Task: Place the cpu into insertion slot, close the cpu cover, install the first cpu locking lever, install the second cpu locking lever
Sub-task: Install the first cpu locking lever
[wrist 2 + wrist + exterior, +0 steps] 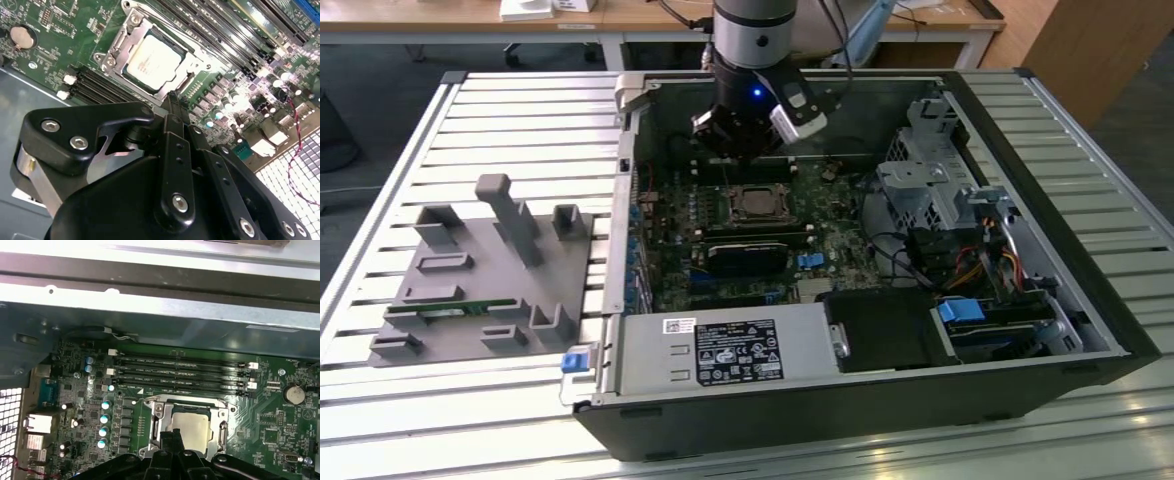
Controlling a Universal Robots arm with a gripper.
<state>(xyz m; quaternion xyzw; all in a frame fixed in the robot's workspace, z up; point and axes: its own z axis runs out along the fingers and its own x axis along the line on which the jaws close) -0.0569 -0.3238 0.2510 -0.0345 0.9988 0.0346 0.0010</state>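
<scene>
A slatted metal table (520,120) spans the exterior view, and an open black computer case (854,410) lies on its side across the middle and right of the frame. To the exterior view's left, a grey moulded fixture (467,290) with upright posts rests on the slats, well apart from the case's inside. In the case, a silver power supply (720,350) sits along the lower edge, with the green motherboard (834,215) above it in the picture. The arm (754,40) comes down from the top centre, and its gripper (736,150) hangs over the board's upper part, just above the socket area as framed. In both wrist views the black fingers point toward the socket with the jaws pressed together and nothing between them (173,100) (173,435); the tips lie close to the socket's edge, but I cannot tell whether they touch it. Long narrow memory slots (180,372) run beside the socket. The cpu cover (117,47), a silvery frame, lies flat over the insertion slot (176,46). Through its window shows the cpu (150,60), seated level in the slot, its dull metal top facing up; in the exterior view it sits at centre frame (754,204). A coin battery (293,394) sits on the board, apart from the socket.
</scene>
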